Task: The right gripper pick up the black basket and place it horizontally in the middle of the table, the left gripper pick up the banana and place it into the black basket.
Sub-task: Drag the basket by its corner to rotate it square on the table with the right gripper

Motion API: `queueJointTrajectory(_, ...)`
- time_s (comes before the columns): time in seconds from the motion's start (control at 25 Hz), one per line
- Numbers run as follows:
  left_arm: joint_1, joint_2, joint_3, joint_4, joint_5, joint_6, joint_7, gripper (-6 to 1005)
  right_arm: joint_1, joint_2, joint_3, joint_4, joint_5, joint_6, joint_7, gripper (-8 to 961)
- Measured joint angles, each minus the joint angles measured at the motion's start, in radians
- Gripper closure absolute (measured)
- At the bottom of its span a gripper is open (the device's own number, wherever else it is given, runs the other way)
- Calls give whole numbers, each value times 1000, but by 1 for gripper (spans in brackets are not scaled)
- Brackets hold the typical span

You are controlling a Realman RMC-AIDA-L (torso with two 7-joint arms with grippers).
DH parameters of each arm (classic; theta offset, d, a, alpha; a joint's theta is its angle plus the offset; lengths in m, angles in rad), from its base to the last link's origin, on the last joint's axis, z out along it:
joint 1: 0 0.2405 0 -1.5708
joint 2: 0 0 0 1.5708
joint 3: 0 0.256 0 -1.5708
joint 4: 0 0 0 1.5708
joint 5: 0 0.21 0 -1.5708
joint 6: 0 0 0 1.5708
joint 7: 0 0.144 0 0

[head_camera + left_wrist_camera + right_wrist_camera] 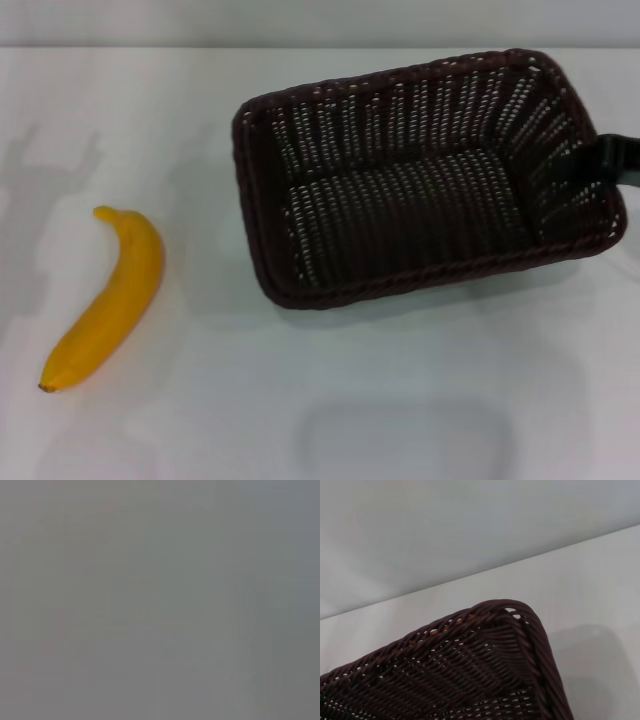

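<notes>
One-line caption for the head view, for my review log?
Right tool at the black basket's rim; banana lies apart on the white table.

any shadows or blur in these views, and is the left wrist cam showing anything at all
Head view: soft, slightly blurred; a faint rounded shadow lies on the table well below the black basket, and grey arm-like shadows fall left of the banana. Left wrist view: flat featureless grey, nothing recognisable. Right wrist view: the basket corner is crisp, with a pale shadow beside it.

plain grey wall (300, 20), soft even light
</notes>
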Motion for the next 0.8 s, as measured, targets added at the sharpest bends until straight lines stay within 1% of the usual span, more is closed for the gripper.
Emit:
queueJointTrajectory(0.44, 3, 1, 2, -4, 1, -3, -1, 134, -48, 0, -139, 1, 121, 134, 0, 820)
queueJointTrajectory(0.8, 1, 1, 1, -6, 1, -3, -2, 136, -45, -4, -152, 7, 125, 151, -2, 820)
